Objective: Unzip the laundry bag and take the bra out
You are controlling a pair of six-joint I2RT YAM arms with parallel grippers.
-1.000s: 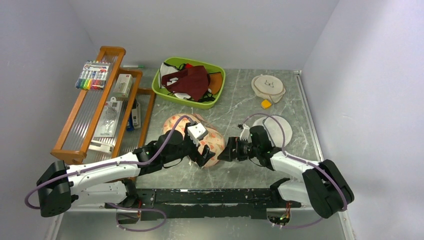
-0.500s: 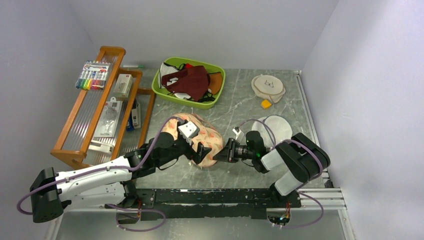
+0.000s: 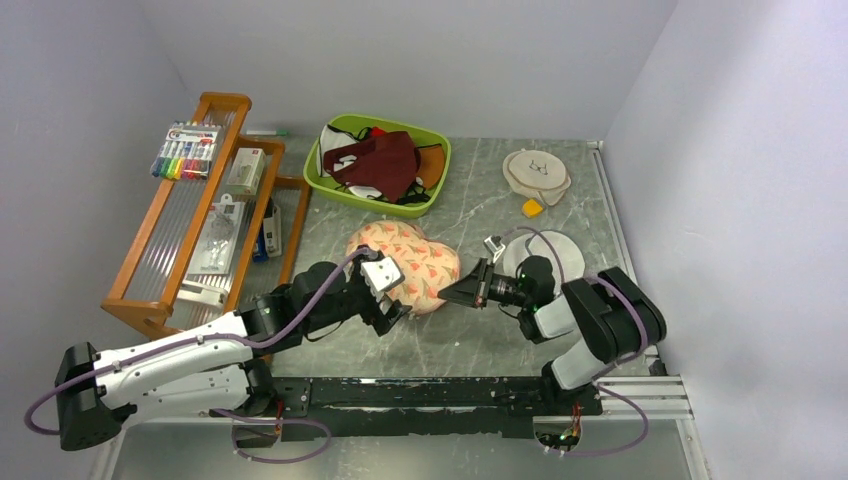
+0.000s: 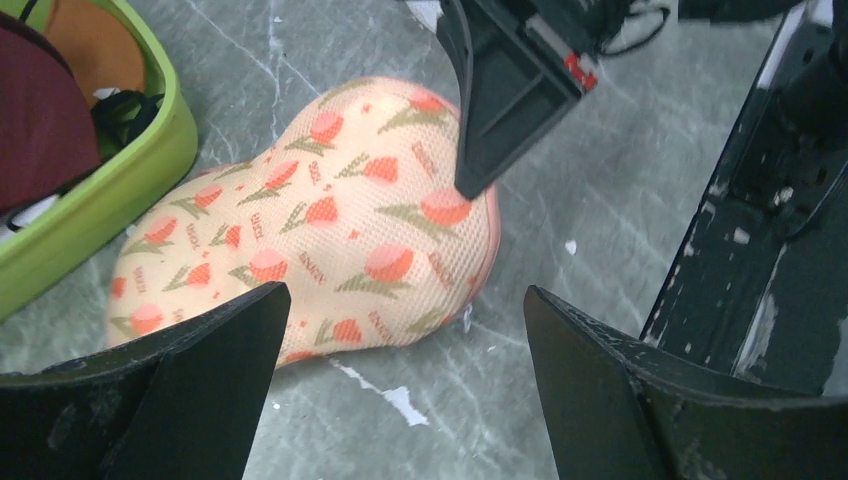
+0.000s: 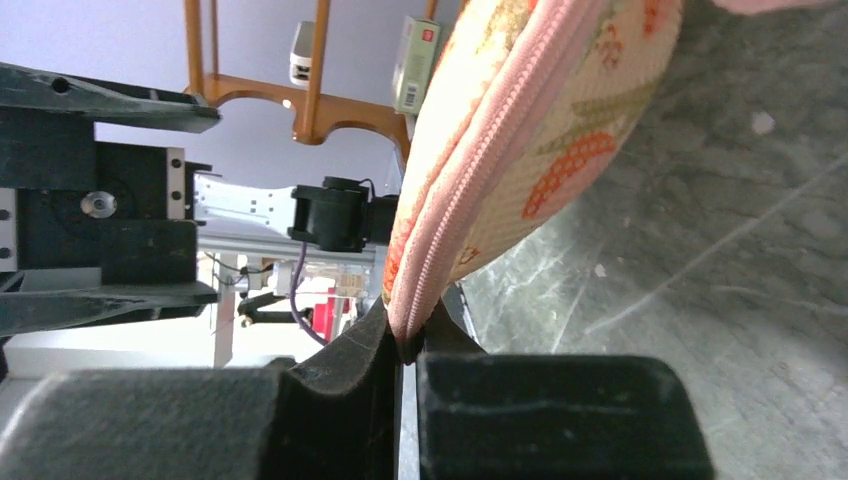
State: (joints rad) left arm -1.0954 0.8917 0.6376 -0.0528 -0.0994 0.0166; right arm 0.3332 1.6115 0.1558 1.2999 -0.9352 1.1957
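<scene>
Laundry bag [image 3: 408, 272]: mid-field, its end nearest the right hand held up off the tabletop [image 3: 470, 345], between the two hands and a little in front of the green tray [image 3: 441, 158].

Right hand [image 5: 405, 340]: clenched on the bag's pink zip edging at the end nearest it. The zip teeth read closed along all the seam the wrist view shows. The puller cannot be made out and may sit inside the pinch.

Left hand [image 4: 400, 340]: released, fingers spread wide, hovering just beside the bag's near-left edge with no contact seen.

Bra: not visible, presumably still inside.

Step in hand, as judged: the unzip, at its very start, with nothing opened yet.

Next move likely calls for the left hand to pin the fabric while the right draws along the seam. If only edging is pinched, a regrasp on the puller comes first.
</scene>
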